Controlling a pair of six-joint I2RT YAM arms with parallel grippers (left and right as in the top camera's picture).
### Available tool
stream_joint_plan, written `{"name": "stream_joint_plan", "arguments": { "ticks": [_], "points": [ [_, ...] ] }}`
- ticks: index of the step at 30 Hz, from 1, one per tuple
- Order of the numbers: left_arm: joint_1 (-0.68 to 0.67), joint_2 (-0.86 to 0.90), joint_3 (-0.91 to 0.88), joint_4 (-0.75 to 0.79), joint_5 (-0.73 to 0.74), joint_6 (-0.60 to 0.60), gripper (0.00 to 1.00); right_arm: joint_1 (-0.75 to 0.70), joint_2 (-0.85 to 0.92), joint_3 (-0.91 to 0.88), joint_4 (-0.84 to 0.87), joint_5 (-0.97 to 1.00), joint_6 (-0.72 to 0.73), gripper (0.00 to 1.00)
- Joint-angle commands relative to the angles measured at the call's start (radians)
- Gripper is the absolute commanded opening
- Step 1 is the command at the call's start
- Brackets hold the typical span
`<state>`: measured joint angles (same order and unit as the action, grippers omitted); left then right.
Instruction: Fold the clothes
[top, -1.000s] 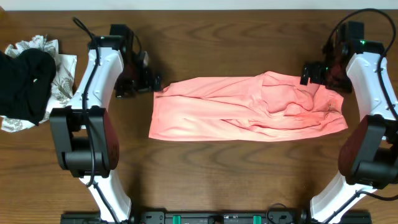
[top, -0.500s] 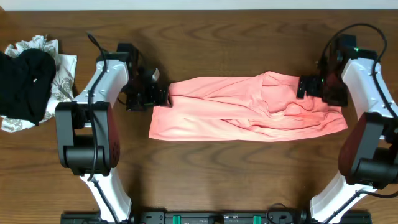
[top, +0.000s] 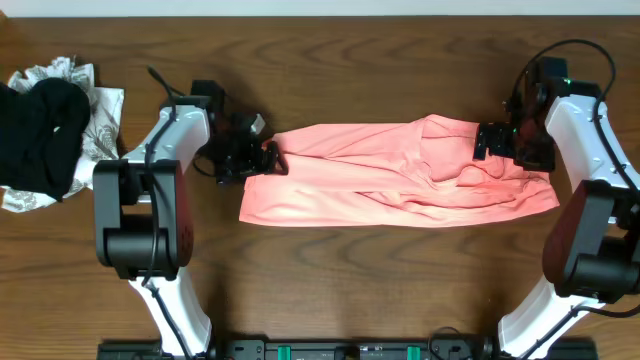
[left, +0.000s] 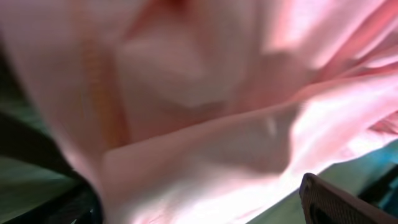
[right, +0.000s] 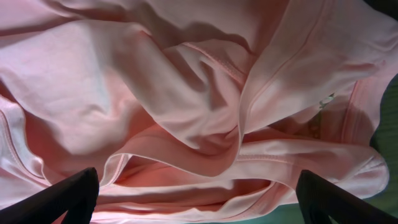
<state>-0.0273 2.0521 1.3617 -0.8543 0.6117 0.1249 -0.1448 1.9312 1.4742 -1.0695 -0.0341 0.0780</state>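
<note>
we brought left gripper (top: 268, 158) and right gripper (top: 483, 142), both wide, empty, in onto the shirt (top: 380, 185) between them; grasping seemed next

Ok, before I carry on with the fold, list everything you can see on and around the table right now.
T-shirt: one, salmon-pink, lying as a rumpled band across the middle of the table.
Black garment: one, black, bunched at the table's left edge, on top of the patterned cloth.
Patterned cloth: one, white with a greyish print, under the black garment.
Table: one, dark brown wood, under everything.
Left arm, right arm: two, white with black joints, one at each side.
Left gripper: one, black, open, at the T-shirt's left end.
Right gripper: one, black, open, over the T-shirt's right end.
</note>
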Motion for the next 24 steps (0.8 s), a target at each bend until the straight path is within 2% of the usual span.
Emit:
{"name": "stream_joint_plan", "arguments": {
  "ticks": [1,6,9,11,13,14,16,18,24],
  "points": [
    [-0.031,0.076,-0.031,0.005,0.032,0.013,0.98,0.008,-0.009,-0.005,0.003,-0.008,-0.008,0.99],
    [-0.060,0.076,-0.031,0.005,0.032,0.013,0.99,0.008,-0.009,-0.005,-0.002,-0.008,-0.008,0.99],
    [-0.074,0.076,-0.031,0.005,0.032,0.013,0.91,0.008,-0.009,-0.005,-0.001,-0.008,-0.008,0.99],
    [-0.077,0.076,-0.031,0.005,0.032,0.013,0.78,0.008,-0.009,-0.005,-0.001,-0.008,-0.008,0.99],
    [-0.076,0.076,-0.031,0.005,0.030,0.013,0.53,0.008,-0.009,-0.005,-0.001,-0.008,-0.008,0.99],
    [-0.073,0.076,-0.031,0.007,0.023,0.013,0.31,0.008,-0.009,-0.005,-0.001,-0.008,-0.009,0.99],
    [-0.067,0.076,-0.031,0.008,0.010,0.013,0.13,0.008,-0.009,-0.005,-0.001,-0.008,-0.008,0.99],
    [-0.060,0.076,-0.029,0.007,-0.016,0.010,0.06,0.008,-0.009,-0.005,-0.001,-0.009,-0.008,0.99],
    [-0.034,0.074,0.016,-0.027,-0.083,-0.033,0.06,0.008,-0.009,0.005,0.014,-0.050,-0.010,0.99]
  ]
}}
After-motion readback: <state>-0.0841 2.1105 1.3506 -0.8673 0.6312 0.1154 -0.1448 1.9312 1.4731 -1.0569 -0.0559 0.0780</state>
